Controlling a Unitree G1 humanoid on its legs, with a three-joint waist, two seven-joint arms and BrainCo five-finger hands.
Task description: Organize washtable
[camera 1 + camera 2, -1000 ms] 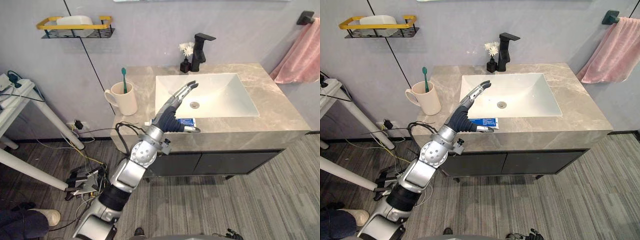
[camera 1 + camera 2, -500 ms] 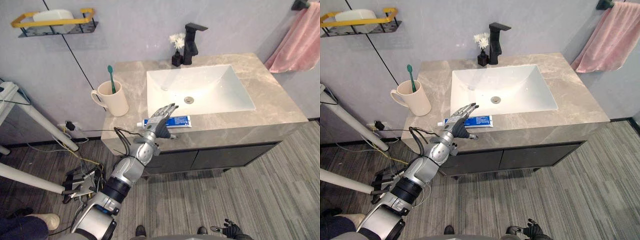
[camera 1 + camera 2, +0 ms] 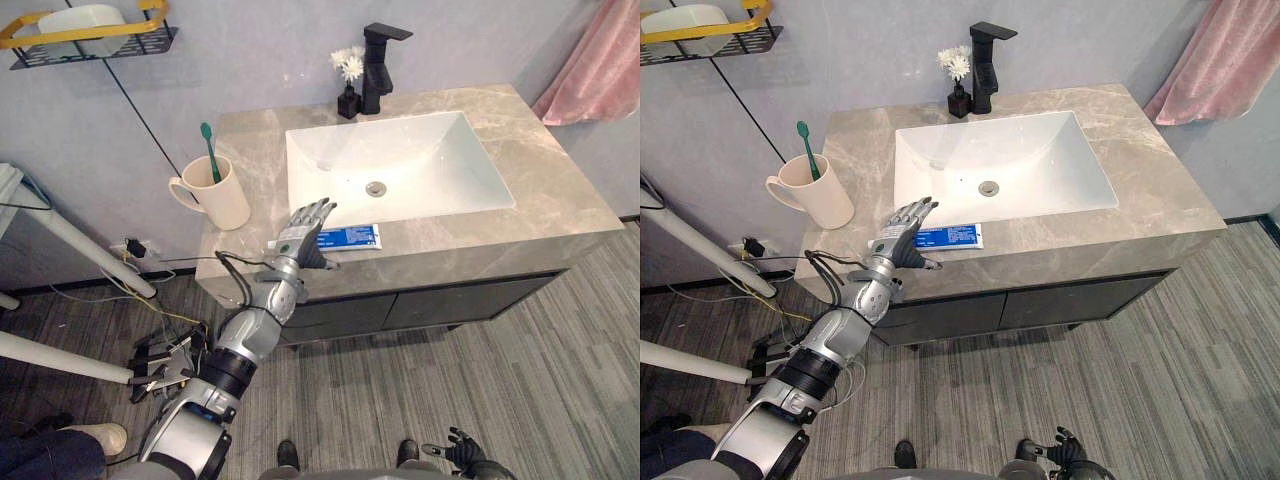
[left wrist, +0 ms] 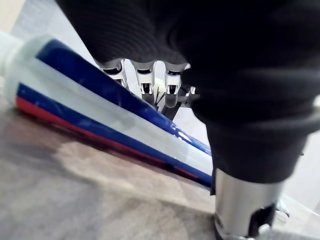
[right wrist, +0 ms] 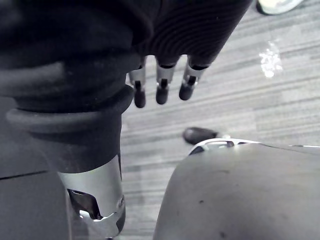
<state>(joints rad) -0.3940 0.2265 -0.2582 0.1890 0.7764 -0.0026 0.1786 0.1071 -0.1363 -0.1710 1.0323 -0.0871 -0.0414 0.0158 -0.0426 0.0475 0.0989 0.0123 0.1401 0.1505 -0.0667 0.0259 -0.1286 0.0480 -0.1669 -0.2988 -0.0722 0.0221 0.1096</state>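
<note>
Toothpaste tube [image 3: 352, 237]: I count one, lying flat on the worktop [image 3: 560, 205] just in front of the sink [image 3: 445, 165], with its white cap toward the sink's left front corner. My left hand [image 3: 303, 228] sits over the cap end of it. The fingers are spread and nearly straight, pointing toward the sink, and the thumb sticks out along the front of the tube. In the left wrist view the tube runs under the palm, with nothing curled round it. I cannot tell whether the palm actually touches it.

My right hand [image 5: 161, 82] hangs over the floor with its fingers loose, holding nothing.

Left of the sink stands one cream mug [image 3: 224, 197] with one green toothbrush [image 3: 208, 148] upright in it. Behind the sink I see one black tap [image 3: 378, 52], and just to its left one small dark vase [image 3: 347, 100] of white flowers. One pink towel [image 3: 600, 70] hangs on the wall to the sink's right, and one yellow-railed wall shelf [image 3: 40, 32] is well off to its left.
</note>
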